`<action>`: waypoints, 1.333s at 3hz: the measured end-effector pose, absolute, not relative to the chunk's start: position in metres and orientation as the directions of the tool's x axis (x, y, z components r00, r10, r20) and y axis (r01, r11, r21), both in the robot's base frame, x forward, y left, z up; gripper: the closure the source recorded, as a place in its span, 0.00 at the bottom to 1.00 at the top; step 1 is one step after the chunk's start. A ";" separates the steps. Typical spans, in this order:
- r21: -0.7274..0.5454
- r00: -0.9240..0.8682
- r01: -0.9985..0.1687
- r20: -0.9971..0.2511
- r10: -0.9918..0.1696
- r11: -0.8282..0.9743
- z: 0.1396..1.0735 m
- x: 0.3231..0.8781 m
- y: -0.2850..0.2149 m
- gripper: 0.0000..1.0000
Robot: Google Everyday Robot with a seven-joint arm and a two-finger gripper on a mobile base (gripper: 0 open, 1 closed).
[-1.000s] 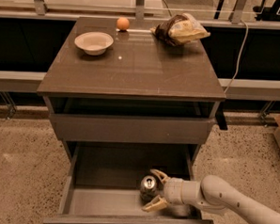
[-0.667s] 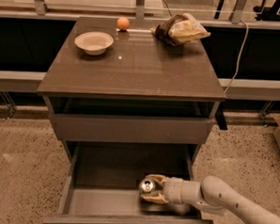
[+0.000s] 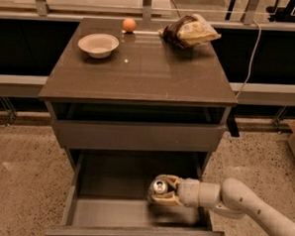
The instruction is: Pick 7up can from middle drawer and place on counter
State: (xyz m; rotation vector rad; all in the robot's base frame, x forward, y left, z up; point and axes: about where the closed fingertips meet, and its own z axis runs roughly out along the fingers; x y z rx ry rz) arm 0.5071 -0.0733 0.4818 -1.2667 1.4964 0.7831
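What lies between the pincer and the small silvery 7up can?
Nothing: in the camera view the pincer grips the small silvery 7up can inside the open dark grey middle drawer.

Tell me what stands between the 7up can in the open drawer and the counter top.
The gripper has its fingers clasped on the silvery 7up can in the grey middle drawer. Nothing visible sits directly over it; the upper drawer front and the dark brown counter rise behind it and likely must be cleared.
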 end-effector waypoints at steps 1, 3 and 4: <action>-0.169 0.120 -0.976 -0.943 -0.309 0.139 0.592 0.506 -0.088 1.00; -0.212 0.205 -0.977 -0.896 -0.393 -0.025 0.819 0.539 -0.137 1.00; -0.200 0.204 -0.978 -0.889 -0.409 -0.055 0.865 0.560 -0.145 1.00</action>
